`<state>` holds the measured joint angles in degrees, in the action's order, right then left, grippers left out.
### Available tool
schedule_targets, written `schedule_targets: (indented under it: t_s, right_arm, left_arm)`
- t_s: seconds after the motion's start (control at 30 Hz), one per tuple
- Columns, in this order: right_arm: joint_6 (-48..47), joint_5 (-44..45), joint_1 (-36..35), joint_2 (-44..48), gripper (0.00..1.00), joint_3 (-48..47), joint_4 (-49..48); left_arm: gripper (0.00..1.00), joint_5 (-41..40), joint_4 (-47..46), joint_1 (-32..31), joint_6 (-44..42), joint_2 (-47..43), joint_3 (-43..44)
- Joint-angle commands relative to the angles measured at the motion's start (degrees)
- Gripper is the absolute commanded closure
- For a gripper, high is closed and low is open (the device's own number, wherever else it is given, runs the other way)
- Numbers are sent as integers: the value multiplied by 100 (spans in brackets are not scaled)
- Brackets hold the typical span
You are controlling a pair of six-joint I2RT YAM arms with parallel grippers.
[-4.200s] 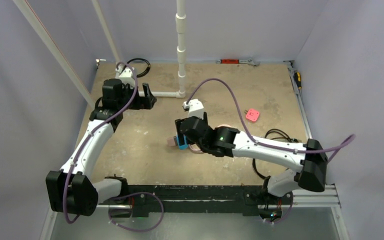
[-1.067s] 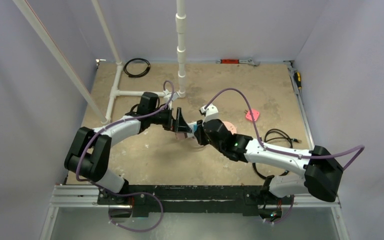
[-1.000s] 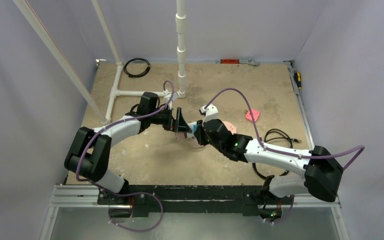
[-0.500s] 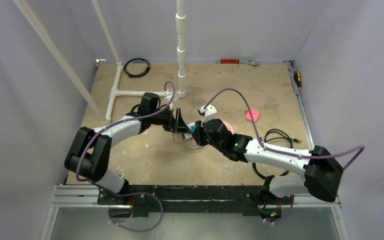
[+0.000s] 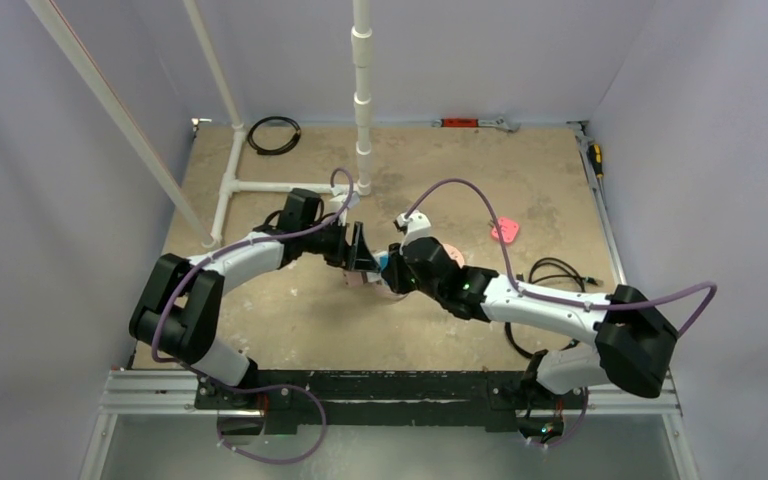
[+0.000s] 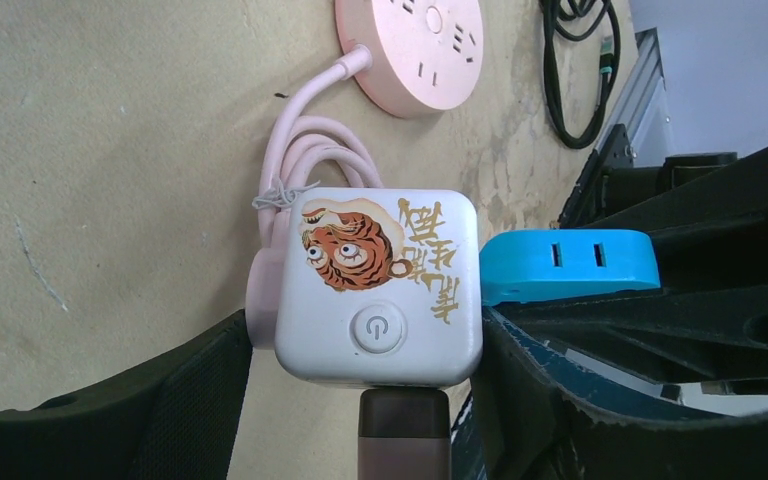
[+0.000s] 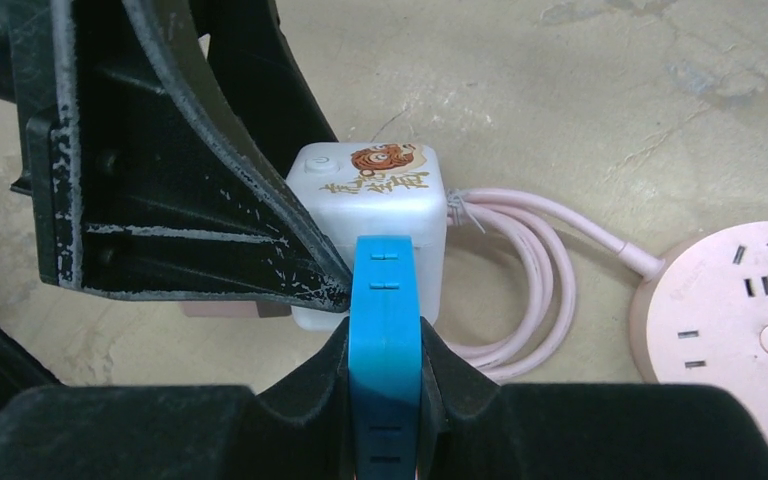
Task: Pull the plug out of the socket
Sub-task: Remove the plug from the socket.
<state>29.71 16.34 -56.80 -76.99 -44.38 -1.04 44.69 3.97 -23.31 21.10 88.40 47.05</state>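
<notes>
A white cube socket (image 6: 378, 285) with a tiger picture lies mid-table (image 5: 363, 272). A blue plug (image 6: 568, 265) sticks out of its side. My right gripper (image 7: 384, 345) is shut on the blue plug (image 7: 384, 300), both pads pressed flat on it. My left gripper (image 6: 365, 345) straddles the cube socket (image 7: 370, 200), its fingers (image 6: 195, 400) against opposite sides. In the top view the left gripper (image 5: 358, 250) and the right gripper (image 5: 392, 268) meet head-on. A brown plug (image 6: 404, 435) sits in the cube's near face.
A round pink power strip (image 7: 750, 340) lies right beside the cube, its pink cable (image 6: 305, 160) looped to the cube. A small pink object (image 5: 505, 231), black cable coils (image 5: 550, 275) and white pipes (image 5: 362, 100) stand around.
My left gripper's jaws have narrowed onto the cube socket. The left gripper has moved toward the front and the middle. The right gripper keeps its hold on the blue plug.
</notes>
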Motion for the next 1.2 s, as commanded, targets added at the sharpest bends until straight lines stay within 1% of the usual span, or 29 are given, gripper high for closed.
schedule_targets:
  t_s: [0.0,0.1,0.33,0.6,0.63,0.73,0.83,0.93,1.17]
  right_arm:
    - [292,-240,380,0,100,-28,-140]
    - [416,-432,551,-36,100,33,-155]
    - [583,-536,827,-89,100,67,-73]
    - [579,-577,933,14,100,73,48]
    - [536,-436,929,29,100,52,71]
    - [503,-553,888,44,100,2,-61]
    - [527,-469,767,-12,100,-123,-23]
    - [527,-234,542,-156,100,-366,94]
    - [727,471,-25,-616,100,-968,767]
  left_arm:
    - [100,90,-80,-58,-237,-310,121]
    - [100,67,-80,-81,-247,-338,121]
    - [100,-60,-19,-86,-286,-417,134]
    - [100,-212,26,-86,-272,-425,127]
    - [100,-241,52,-86,-278,-406,138]
    - [100,-338,114,-86,-282,-336,147]
    - [100,-417,139,-86,-259,-283,147]
    - [100,-492,170,-86,-265,-230,172]
    - [100,-582,224,-86,-256,-187,183]
